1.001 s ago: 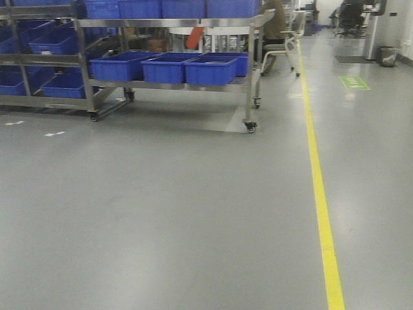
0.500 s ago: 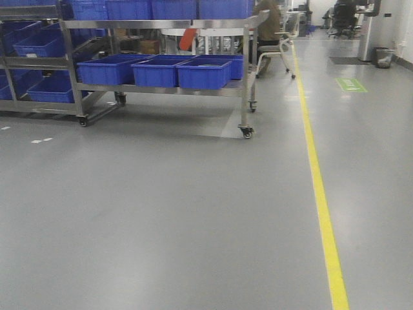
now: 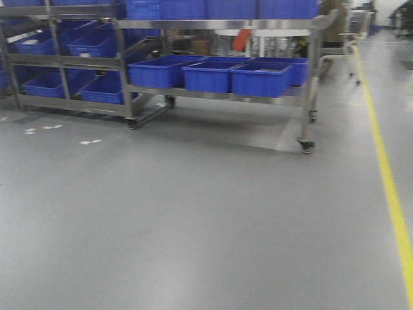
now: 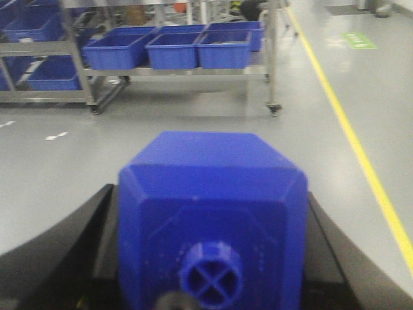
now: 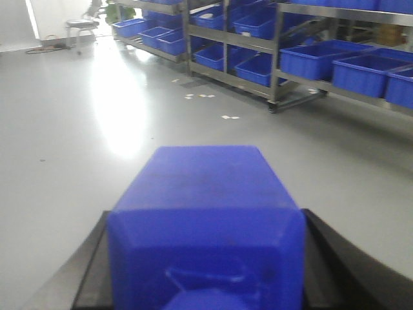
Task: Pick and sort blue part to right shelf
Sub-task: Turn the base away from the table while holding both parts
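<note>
In the left jaws one blue part is clamped — right jaws clamp another blue part.

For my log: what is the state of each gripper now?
Left gripper: shut on a solid-blue plastic bottle-shaped block.
Right gripper: shut on a second solid-blue plastic block.

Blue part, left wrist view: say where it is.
The blue part fills the lower centre of the left wrist view, clamped between the fingers of the left gripper; the right shelf stands ahead across the floor.
</note>
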Tool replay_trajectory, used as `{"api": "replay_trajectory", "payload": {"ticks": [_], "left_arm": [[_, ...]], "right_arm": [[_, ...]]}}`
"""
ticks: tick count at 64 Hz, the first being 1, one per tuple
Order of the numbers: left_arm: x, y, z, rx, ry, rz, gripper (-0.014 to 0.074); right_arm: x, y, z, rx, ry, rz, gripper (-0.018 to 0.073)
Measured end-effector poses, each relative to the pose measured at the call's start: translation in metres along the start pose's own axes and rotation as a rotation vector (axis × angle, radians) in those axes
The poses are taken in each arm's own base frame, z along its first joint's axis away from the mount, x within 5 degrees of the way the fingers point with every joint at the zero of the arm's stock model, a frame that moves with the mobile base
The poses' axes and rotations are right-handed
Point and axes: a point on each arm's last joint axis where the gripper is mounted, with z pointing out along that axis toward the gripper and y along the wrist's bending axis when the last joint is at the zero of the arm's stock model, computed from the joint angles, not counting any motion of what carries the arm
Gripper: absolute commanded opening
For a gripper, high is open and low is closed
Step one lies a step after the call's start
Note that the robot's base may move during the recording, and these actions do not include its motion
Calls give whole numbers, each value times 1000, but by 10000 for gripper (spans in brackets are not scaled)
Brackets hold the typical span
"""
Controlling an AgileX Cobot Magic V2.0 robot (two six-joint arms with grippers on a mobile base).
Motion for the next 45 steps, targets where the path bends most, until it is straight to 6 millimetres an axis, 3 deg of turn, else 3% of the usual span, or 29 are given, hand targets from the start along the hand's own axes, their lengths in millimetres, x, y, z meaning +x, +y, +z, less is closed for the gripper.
{"api": "replay_trajectory", "payload": {"ticks": [45], "left_arm": [[0,0,0,0,0,0,303]], "right_arm": [[0,0,0,0,0,0,302]]}}
